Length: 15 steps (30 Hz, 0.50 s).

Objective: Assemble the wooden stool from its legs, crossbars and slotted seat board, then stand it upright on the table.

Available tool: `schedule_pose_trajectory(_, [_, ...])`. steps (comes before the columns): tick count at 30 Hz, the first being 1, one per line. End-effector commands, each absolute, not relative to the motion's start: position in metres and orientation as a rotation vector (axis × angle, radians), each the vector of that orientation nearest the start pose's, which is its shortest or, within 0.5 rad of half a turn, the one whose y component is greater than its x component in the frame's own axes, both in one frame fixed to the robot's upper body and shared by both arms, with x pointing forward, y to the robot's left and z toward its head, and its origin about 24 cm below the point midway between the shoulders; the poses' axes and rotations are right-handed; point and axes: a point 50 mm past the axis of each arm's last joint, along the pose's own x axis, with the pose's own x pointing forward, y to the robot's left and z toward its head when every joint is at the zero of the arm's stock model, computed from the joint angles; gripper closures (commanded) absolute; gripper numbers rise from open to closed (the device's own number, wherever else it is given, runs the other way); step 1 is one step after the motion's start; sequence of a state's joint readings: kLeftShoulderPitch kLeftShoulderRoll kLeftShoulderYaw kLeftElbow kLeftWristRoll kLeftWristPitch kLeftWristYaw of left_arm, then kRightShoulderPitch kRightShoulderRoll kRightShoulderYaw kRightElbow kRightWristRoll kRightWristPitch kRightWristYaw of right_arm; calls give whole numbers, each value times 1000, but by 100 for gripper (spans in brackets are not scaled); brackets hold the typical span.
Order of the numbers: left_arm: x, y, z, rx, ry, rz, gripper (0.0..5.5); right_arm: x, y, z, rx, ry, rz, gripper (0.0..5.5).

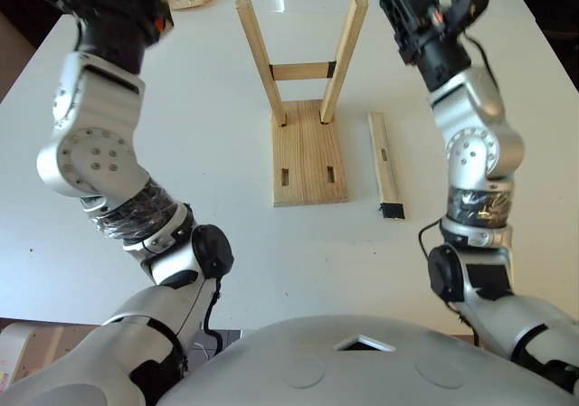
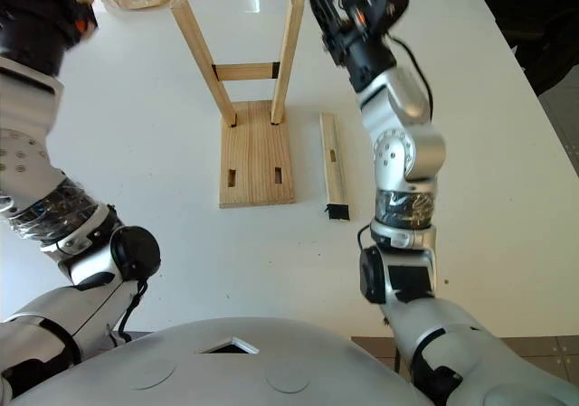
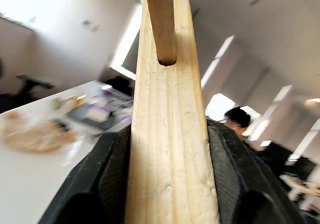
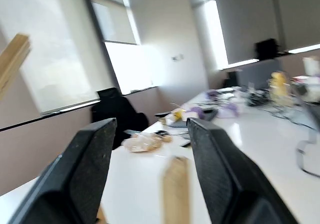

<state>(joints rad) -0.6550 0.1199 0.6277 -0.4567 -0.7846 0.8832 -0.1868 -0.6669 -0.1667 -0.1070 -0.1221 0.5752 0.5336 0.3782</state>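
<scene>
**A:** Left eye view: nearest us the table (image 1: 136,270) edge, well apart from the board (image 1: 309,157). It lies flat, two slots bare, a loose leg (image 1: 385,164) just beside it.

**B:** Farther on, two legs (image 1: 261,58) stand in it. Our right gripper (image 1: 434,1), fingers apart, hangs near; we could knock them.

**A:** Our left gripper (image 3: 169,154) clamps a fourth leg (image 3: 167,99). Tilted, it might miss. We have room on the left.
</scene>
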Motion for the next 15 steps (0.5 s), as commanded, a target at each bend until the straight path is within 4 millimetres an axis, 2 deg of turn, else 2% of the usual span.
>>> schedule_pose_trajectory(1, [239, 180, 265, -403, -519, -940, 348, 298, -92, 291, 171, -353, 1167, 290])
schedule_pose_trajectory(3, [235, 179, 259, -376, -491, -1039, 348, 297, -95, 294, 176, -318, 1261, 290])
schedule_pose_trajectory(8, [227, 170, 248, -332, -419, -1252, 348, 288, -115, 300, 318, -210, 1558, 224])
schedule_pose_trajectory(15, [222, 160, 241, -316, -351, -1386, 348, 282, -126, 305, 354, -156, 1655, 117])
